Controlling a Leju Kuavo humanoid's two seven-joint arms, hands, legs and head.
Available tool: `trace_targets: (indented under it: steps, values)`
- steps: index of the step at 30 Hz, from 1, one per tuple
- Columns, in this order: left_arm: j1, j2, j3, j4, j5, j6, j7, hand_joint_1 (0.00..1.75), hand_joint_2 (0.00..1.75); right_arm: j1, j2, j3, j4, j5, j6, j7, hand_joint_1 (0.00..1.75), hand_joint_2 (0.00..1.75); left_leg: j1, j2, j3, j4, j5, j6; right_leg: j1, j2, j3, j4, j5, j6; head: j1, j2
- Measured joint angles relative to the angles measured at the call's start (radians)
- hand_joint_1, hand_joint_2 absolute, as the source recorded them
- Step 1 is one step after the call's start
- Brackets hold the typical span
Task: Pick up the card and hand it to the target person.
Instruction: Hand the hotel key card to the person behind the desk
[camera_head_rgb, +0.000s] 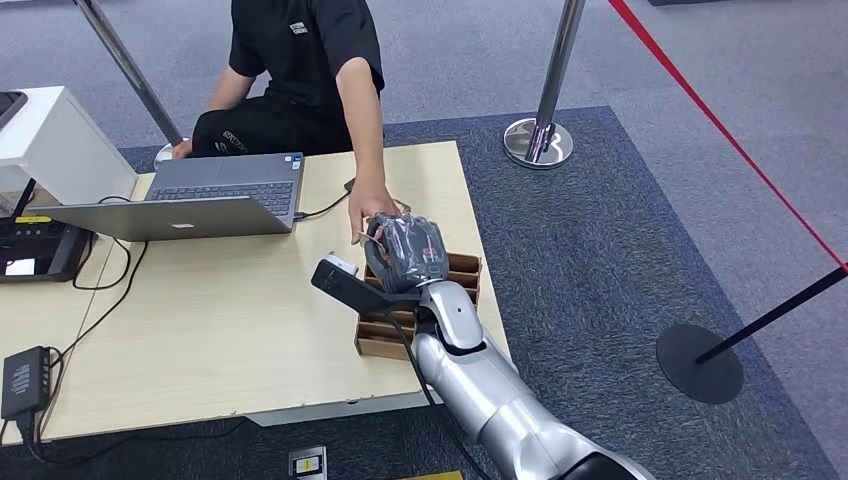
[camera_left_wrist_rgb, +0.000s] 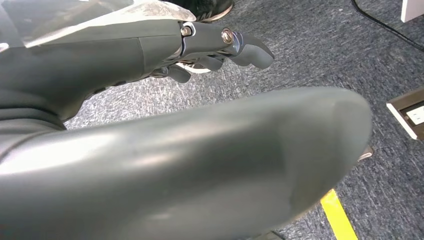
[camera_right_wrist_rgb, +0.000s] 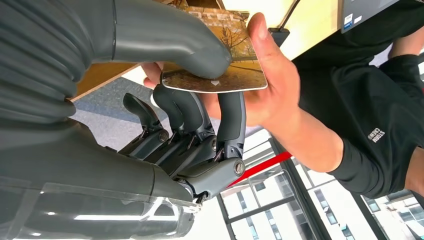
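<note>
In the right wrist view a card (camera_right_wrist_rgb: 220, 60) printed with an autumn tree scene is pinched between the thumb and fingers of my right hand (camera_right_wrist_rgb: 165, 95). A person's hand (camera_right_wrist_rgb: 272, 85) grips the same card from the other side. Seen from the head, my right hand (camera_head_rgb: 405, 250) is raised over a brown cardboard card box (camera_head_rgb: 465, 275) at the table's right edge, meeting the person's hand (camera_head_rgb: 368, 215). The person in black sits behind the table. My left hand (camera_left_wrist_rgb: 200, 150) hangs over grey carpet, holding nothing, its fingers (camera_left_wrist_rgb: 240, 45) apart from the thumb.
An open laptop (camera_head_rgb: 215, 195) with cables stands at the back of the wooden table (camera_head_rgb: 220, 320). A black device (camera_head_rgb: 35, 250) and a power adapter (camera_head_rgb: 25, 380) lie at the left. Stanchion bases (camera_head_rgb: 538, 140) (camera_head_rgb: 700, 362) and a red belt stand on the carpet to the right.
</note>
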Motion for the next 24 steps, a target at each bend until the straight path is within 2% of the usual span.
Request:
trace_targets:
  steps: [11, 14, 18, 19, 20, 22, 24]
  values:
    - [0.000, 0.000, 0.000, 0.000, -0.004, 0.000, 0.003, 0.00, 0.00, -0.001, 0.000, -0.002, 0.010, 0.002, -0.017, -0.002, 1.50, 1.75, 0.000, 0.000, 0.000, 0.000, 0.000, 0.000, 0.000, 0.000, 0.000, 0.000, 0.000, 0.000, 0.000, 0.000]
    - [0.000, 0.000, 0.000, 0.001, -0.005, 0.000, 0.004, 0.00, 0.00, -0.002, 0.000, -0.002, 0.013, 0.003, -0.019, -0.002, 0.91, 1.75, 0.000, 0.000, 0.000, 0.000, 0.000, 0.000, 0.000, 0.000, 0.000, 0.000, 0.000, 0.000, 0.000, 0.000]
    - [0.000, 0.000, 0.000, 0.001, -0.004, 0.000, 0.005, 0.00, 0.00, -0.002, 0.000, -0.003, 0.015, 0.005, -0.020, -0.001, 0.24, 1.75, 0.000, 0.000, 0.000, 0.000, 0.000, 0.000, 0.000, 0.000, 0.000, 0.000, 0.000, 0.000, 0.000, 0.000]
    - [0.000, 0.000, 0.000, 0.001, -0.004, 0.000, 0.005, 0.00, 0.00, -0.002, 0.000, -0.003, 0.015, 0.006, -0.021, -0.001, 0.06, 1.31, 0.000, 0.000, 0.000, 0.000, 0.000, 0.000, 0.000, 0.000, 0.000, 0.000, 0.000, 0.000, 0.000, 0.000]
    - [0.000, 0.000, 0.000, 0.001, -0.004, 0.000, 0.005, 0.00, 0.00, -0.002, 0.000, -0.003, 0.015, 0.007, -0.021, 0.000, 0.00, 0.87, 0.000, 0.000, 0.000, 0.000, 0.000, 0.000, 0.000, 0.000, 0.000, 0.000, 0.000, 0.000, 0.000, 0.000]
    - [0.000, 0.000, 0.000, 0.002, -0.004, 0.000, 0.005, 0.00, 0.00, -0.002, 0.000, -0.003, 0.015, 0.010, -0.024, 0.002, 0.00, 0.00, 0.000, 0.000, 0.000, 0.000, 0.000, 0.000, 0.000, 0.000, 0.000, 0.000, 0.000, 0.000, 0.000, 0.000]
    - [0.000, 0.000, 0.000, 0.002, -0.004, 0.000, 0.006, 0.00, 0.00, -0.002, 0.000, -0.003, 0.015, 0.014, -0.032, 0.005, 0.00, 0.00, 0.000, 0.000, 0.000, 0.000, 0.000, 0.000, 0.000, 0.000, 0.000, 0.000, 0.000, 0.000, 0.000, 0.000]
